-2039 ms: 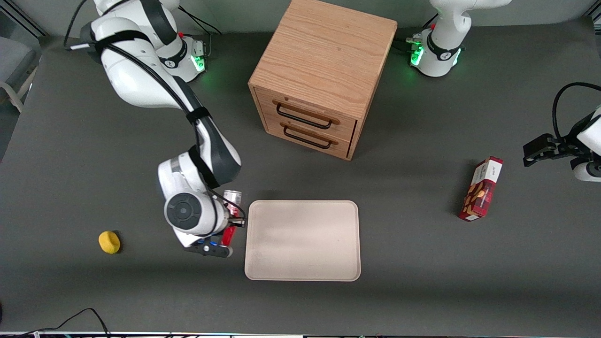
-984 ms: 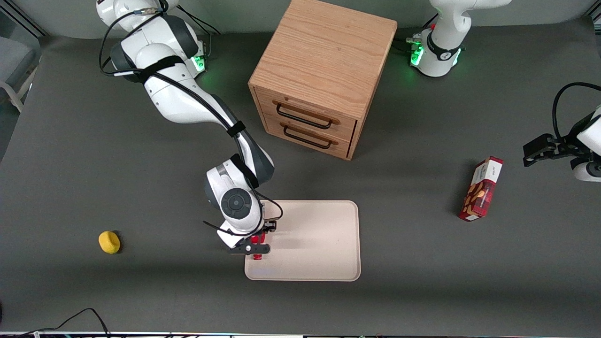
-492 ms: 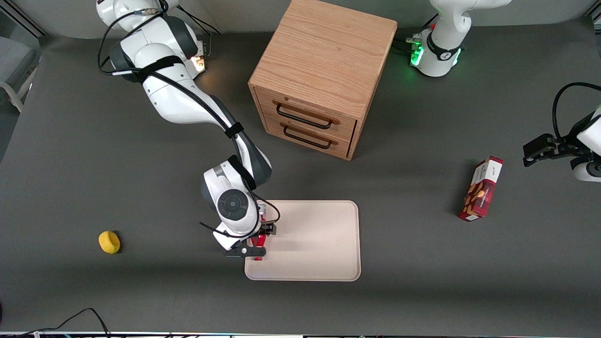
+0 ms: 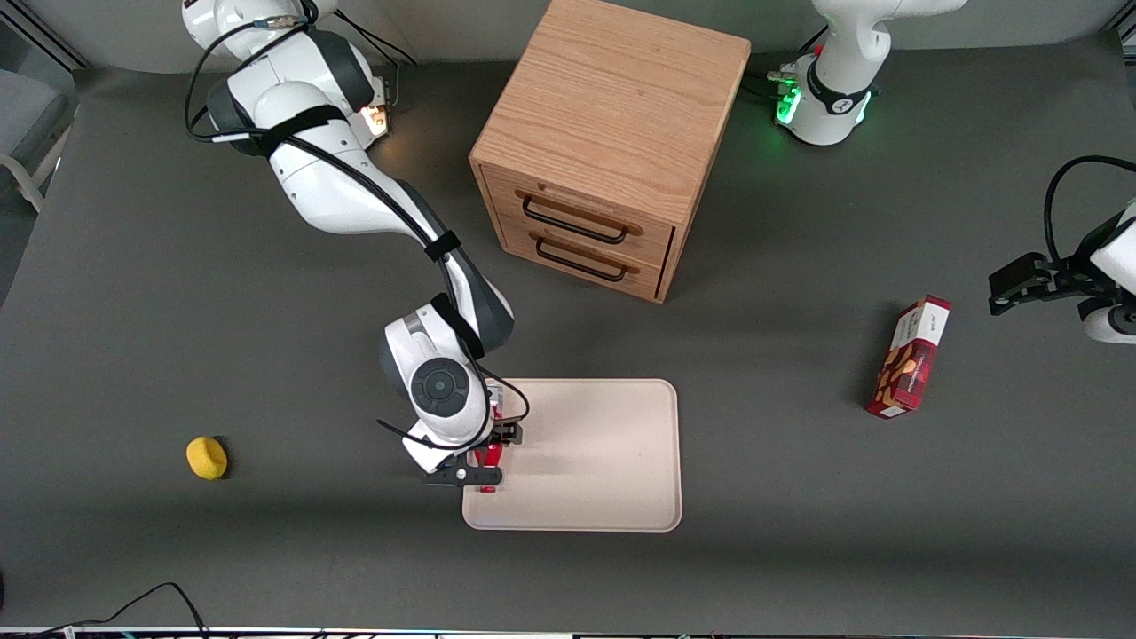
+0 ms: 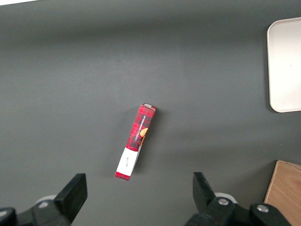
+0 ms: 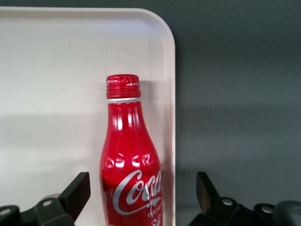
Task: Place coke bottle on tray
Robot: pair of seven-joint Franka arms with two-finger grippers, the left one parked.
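on the dark grey table, the tray (image 4: 586, 453) lies in front of the cabinet (image 4: 603, 151). our gripper (image 4: 484, 457) hangs spread over the coke bottle (image 6: 129, 160), lying just inside the tray's rim at the working arm's end. we should lift straight up without nudging it.

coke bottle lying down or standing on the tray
Lying down. The right wrist view shows the upper part of the coke bottle, on its side on the tray, beside the rim, between the fingers of the open gripper above it.
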